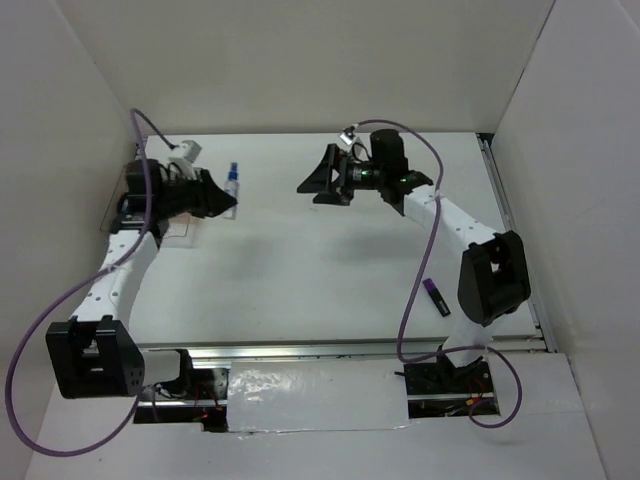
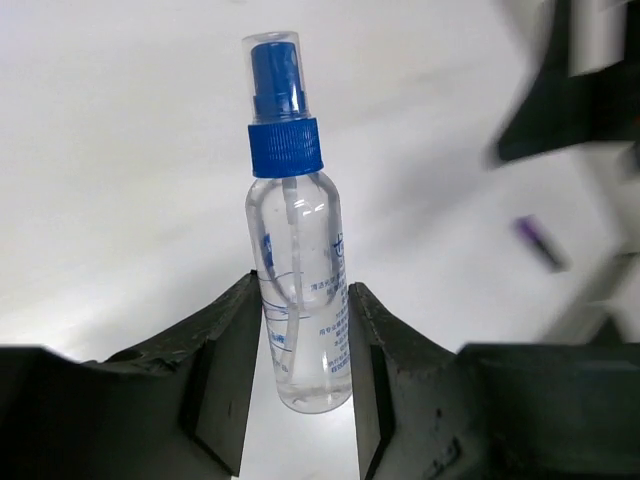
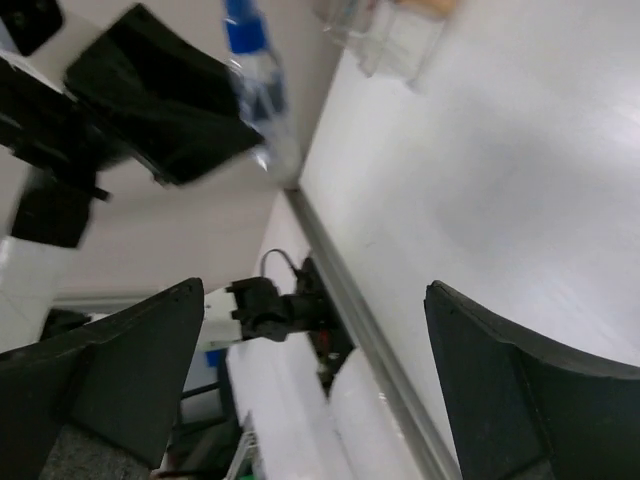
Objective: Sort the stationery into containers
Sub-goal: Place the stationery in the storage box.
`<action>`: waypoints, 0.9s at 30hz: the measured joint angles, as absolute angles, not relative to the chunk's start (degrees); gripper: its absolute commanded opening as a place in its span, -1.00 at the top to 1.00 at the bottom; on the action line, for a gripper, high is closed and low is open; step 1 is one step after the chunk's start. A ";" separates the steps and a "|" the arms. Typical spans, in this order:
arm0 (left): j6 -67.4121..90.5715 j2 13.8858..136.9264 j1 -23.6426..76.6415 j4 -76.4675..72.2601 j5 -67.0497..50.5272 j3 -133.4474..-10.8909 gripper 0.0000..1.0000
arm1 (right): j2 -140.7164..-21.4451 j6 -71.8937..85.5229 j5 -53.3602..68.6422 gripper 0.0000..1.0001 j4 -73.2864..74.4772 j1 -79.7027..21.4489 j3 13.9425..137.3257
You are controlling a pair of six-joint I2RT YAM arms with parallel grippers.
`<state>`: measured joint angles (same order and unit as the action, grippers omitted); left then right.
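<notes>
My left gripper (image 1: 228, 203) is shut on a clear bottle (image 1: 233, 180) with a blue cap, held upright off the table at the back left. In the left wrist view the bottle (image 2: 297, 260) stands between both fingers (image 2: 225, 370), cap up. From the right wrist the same bottle (image 3: 255, 85) shows in the left gripper's black jaws. My right gripper (image 1: 308, 186) hangs open and empty over the table's middle back, facing the left one. A clear plastic container (image 1: 180, 235) sits under the left arm. A purple-ended black highlighter (image 1: 435, 297) lies by the right arm.
White walls close the table in at the left, back and right. A metal rail (image 1: 340, 348) runs along the near edge in front of the arm bases. The container (image 3: 400, 30) appears at the top of the right wrist view, the highlighter (image 2: 540, 242) at the right of the left wrist view.
</notes>
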<state>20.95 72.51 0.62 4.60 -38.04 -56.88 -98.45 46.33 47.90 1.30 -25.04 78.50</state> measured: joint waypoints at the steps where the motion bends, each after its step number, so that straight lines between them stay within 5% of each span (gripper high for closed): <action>1: 14.66 72.58 -3.16 8.84 -39.07 -59.07 1.00 | -97.82 44.12 47.97 -0.97 3.29 -23.46 78.89; 8: -37.85 83.83 -23.42 39.72 -43.92 -80.20 1.00 | -90.00 27.20 45.15 -0.95 16.14 -16.23 81.30; 12: -69.80 99.90 -28.82 59.55 -42.26 -97.95 0.95 | -85.10 20.49 44.40 -0.93 21.17 -14.76 80.77; 16: -91.88 108.60 -31.05 67.42 -35.92 -102.72 1.00 | -83.59 15.99 43.90 -0.93 24.97 -11.88 79.57; 27: -110.69 110.80 -28.95 69.87 -27.31 -98.48 0.87 | -82.87 11.35 43.07 -0.93 30.57 -5.54 75.83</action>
<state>-110.69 110.80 -28.95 69.87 -27.31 -98.48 -82.87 11.35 43.07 30.57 -5.54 75.83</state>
